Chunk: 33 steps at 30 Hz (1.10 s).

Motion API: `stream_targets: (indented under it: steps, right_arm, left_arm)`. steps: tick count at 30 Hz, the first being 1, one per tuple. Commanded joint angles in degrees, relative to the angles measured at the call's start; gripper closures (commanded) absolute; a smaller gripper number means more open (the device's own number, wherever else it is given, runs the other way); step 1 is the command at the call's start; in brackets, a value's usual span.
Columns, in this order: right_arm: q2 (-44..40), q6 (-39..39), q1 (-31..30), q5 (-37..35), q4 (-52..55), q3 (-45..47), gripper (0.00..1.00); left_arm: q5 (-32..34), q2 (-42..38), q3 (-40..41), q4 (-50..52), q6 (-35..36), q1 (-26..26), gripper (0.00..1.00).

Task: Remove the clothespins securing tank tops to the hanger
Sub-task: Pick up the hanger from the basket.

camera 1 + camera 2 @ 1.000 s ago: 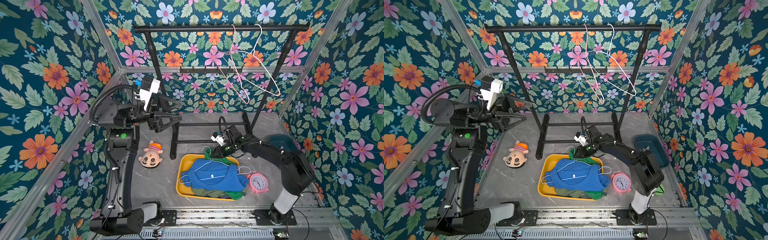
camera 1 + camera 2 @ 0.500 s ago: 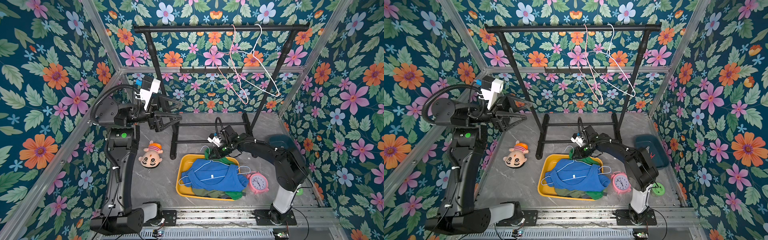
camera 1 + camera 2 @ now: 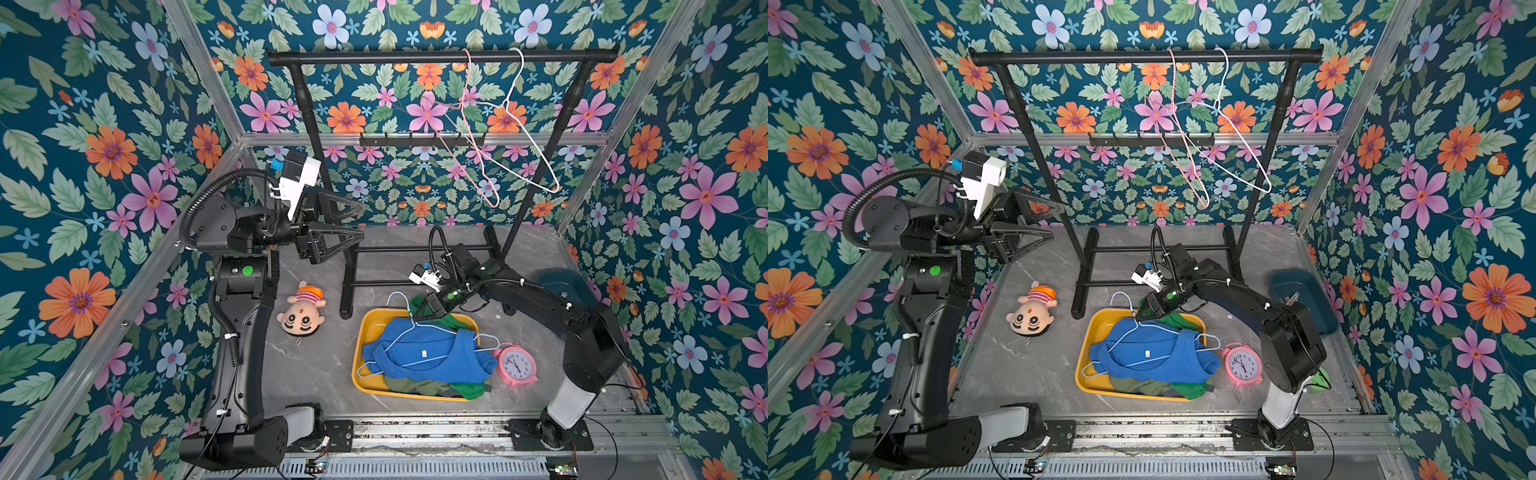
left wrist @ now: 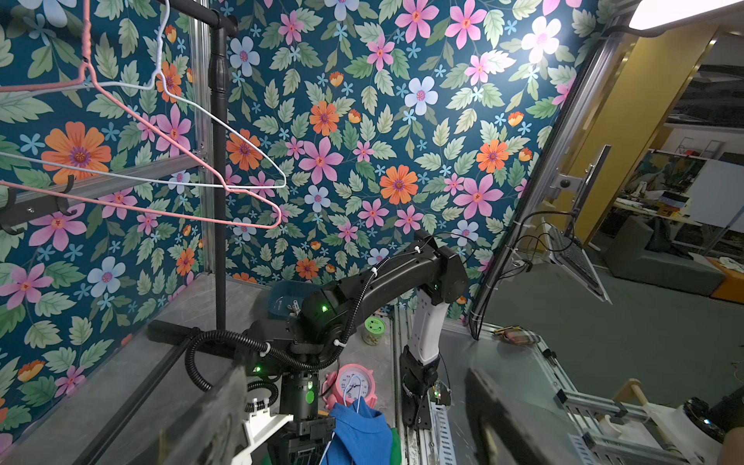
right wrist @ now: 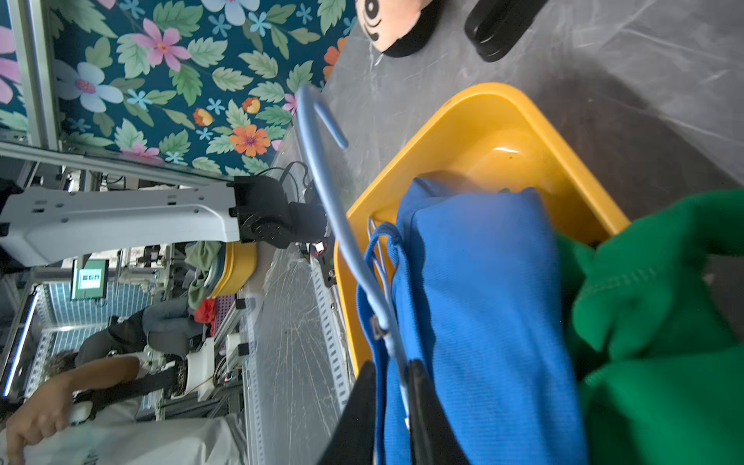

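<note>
Floral-walled cell, grey marble worktop (image 3: 316, 365). No clothespins show on the tank tops; can't tell if some are buried in the folds. All 3 tank tops are heaped in the yellow tray (image 3: 372, 326) between the arms. The blue tank top (image 3: 428, 353) is uppermost, threaded on a blue hanger (image 5: 340, 225). The green tank top (image 5: 652, 322) is bunched beside it under the right arm, and the olive tank top (image 3: 415, 384) pokes out underneath at the near rim. Right pincer (image 5: 392, 368) is narrow, clamped on the blue hanger wire just below the hook, with blue fabric against its fingers. Left pincer (image 3: 360, 221) is wide, empty and held high by the rack post, well apart from the tray. A pink clock (image 3: 515, 365) sits just beside the tray and a plush doll (image 3: 301, 313) lies on the left arm's side. Behind is the rack (image 3: 440, 56) with 2 bare hangers. Step in hand, my read: getting hold of the hanger before any pin work. Next move likely calls for lifting the hanger clear of the heap so the straps hang open, finding the pins, then bringing the left pincer down to squeeze 1 off.
</note>
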State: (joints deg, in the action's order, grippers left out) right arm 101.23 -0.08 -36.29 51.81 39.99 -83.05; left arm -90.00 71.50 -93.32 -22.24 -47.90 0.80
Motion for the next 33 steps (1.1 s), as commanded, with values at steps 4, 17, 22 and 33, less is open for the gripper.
stream_targets:
  steps: [4,17,22,33]
  right_arm:
    - [2.88,-6.60,-2.45,0.35,10.83,-4.16,0.77]
    - [4.12,-6.74,-5.64,-0.84,8.89,-5.15,0.73]
    - [5.81,-6.51,-7.27,-2.36,7.48,-6.25,0.78]
    - [-2.84,-7.56,-7.48,-12.96,2.38,-2.32,1.00]
  left_arm:
    - [-2.45,-0.14,-0.64,-1.49,-0.75,-0.11,0.13]
    - [-2.19,0.37,-1.07,-1.59,-0.71,-0.14,0.12]
    - [-2.09,0.19,-1.30,-1.60,-0.70,-0.08,0.12]
    - [-0.06,-1.10,-0.40,-1.61,-0.73,-0.92,0.13]
